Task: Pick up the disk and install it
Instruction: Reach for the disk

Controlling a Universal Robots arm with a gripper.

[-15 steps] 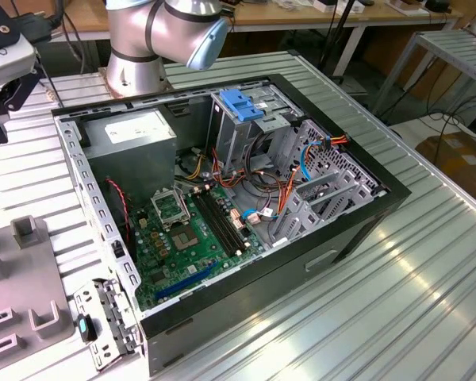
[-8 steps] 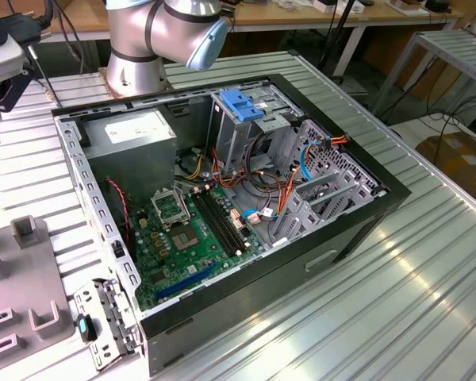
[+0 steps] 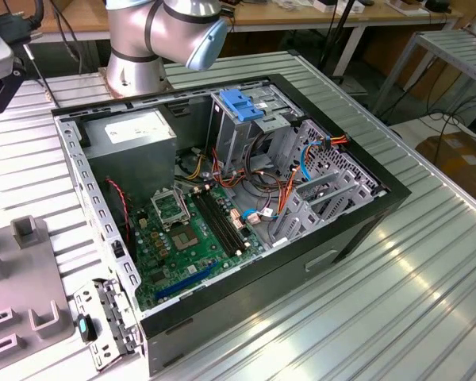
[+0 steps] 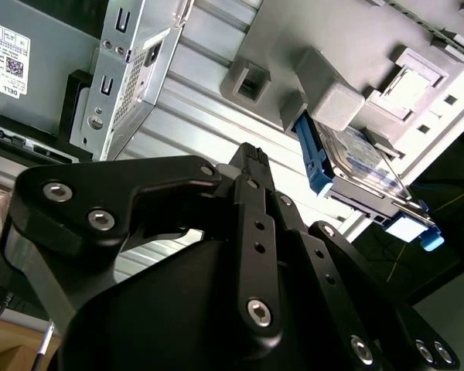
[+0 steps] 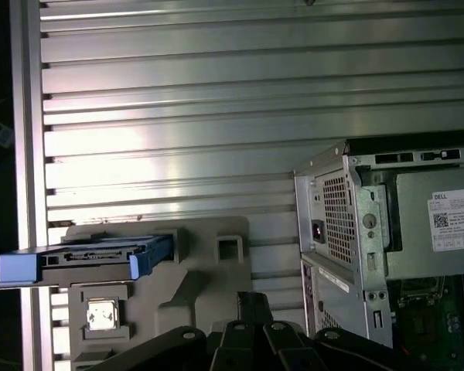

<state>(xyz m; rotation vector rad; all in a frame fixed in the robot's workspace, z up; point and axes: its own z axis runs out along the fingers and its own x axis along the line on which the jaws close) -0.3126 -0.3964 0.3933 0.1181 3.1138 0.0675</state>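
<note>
A ribbed aluminium table (image 3: 397, 302) takes up most of the exterior view. Wooden benches stand along the top edge, and cables trail over the floor at the upper right. An open computer case (image 3: 246, 294) lies on its side in the middle of the table. Its green motherboard (image 3: 190, 238) faces up at the lower centre. A grey power supply (image 3: 131, 139) with a white sticker sits in the case's upper left, and a metal drive cage (image 3: 242, 107) with a blue top rises at the upper centre. The robot arm (image 3: 159, 40) stands on the table just behind the case, at the top of the frame. A grey moulded holder (image 3: 16, 302) rests on the table at the exterior view's left edge.

The disk (image 5: 93, 259) shows in both wrist views. It stands on its edge in a slot of that holder (image 5: 209, 255), with blue tabs at its ends. In the second wrist view its label side (image 4: 363, 158) is in sight.

The gripper (image 4: 251, 154) hangs over the table between the case and the holder, near the disk but apart from it. Its black linkage fills the foreground, and it is pressed together.
</note>
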